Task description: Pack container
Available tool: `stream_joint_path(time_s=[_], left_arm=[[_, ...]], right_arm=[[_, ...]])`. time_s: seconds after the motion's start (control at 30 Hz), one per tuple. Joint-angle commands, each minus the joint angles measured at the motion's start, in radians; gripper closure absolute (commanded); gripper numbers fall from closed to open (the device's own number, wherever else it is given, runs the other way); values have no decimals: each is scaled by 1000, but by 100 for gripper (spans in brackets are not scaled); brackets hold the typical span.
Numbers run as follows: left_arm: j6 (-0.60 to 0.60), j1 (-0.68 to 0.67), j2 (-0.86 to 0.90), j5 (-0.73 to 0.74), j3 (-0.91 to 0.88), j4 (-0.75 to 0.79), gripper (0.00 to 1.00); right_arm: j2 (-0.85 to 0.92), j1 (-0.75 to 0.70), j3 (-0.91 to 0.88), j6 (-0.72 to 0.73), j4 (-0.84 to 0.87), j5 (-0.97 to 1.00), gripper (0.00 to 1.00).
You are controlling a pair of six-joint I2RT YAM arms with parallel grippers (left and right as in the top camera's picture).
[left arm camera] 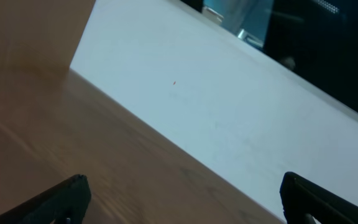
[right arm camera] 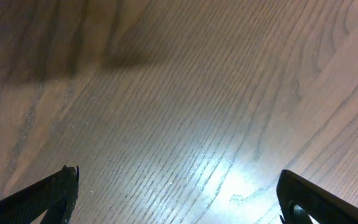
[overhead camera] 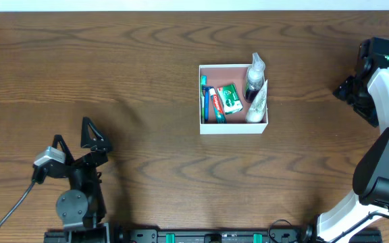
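overhead, container: square box with thin white walls (overhead camera: 234, 128) and a pinkish floor, standing on the brown wooden table (overhead camera: 113, 67), a little right of the picture's middle
overhead, contents: inside the container a blue-green toothbrush (overhead camera: 204, 99) lies along the left wall, a toothpaste tube (overhead camera: 215, 104) just beside it, a green packet (overhead camera: 229, 98) near the middle, a dark bottle (overhead camera: 253, 81) in the far right corner, a white tube (overhead camera: 258, 104) along the right wall
overhead, left pincer (overhead camera: 74, 138): well apart from the container, to its lower left, black fingers spread wide, grasping nothing
overhead, right pincer (overhead camera: 354, 94): well apart from the container, off to its right by the picture's edge; too dark here to read its spread
left wrist, left pincer (left arm camera: 185, 186): released, one black finger (left arm camera: 67, 196) in each lower corner, bare table wood between them, a white surface (left arm camera: 229, 118) beyond the table's edge
right wrist, right pincer (right arm camera: 179, 180): released, fingers (right arm camera: 48, 196) far apart in the lower corners, only glossy table grain between them
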Motion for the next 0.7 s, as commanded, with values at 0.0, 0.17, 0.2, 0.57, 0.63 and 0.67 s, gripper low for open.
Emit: stream_joint_path(time_s=[0.0, 0.17, 0.2, 0.57, 0.63, 0.67], left_arm=[[-105, -26, -22, -83, -37, 28, 2], [-115, -29, -82, -94, -66, 21, 2], [-115, -29, -97, -94, -71, 18, 2], [-113, -29, -177, -95, -115, -31, 2], [-111, -29, -177, -93, -136, -31, 2], [-112, -29, -177, -93, -140, -51, 2]], right_arm=[[7, -4, -3, 13, -1, 10, 1], [7, -4, -3, 13, -1, 10, 1], [7, -4, -3, 13, -1, 10, 1], [7, -4, -3, 13, -1, 10, 1], [7, -4, -3, 13, -1, 10, 1], [7, -4, -3, 13, -1, 10, 1]])
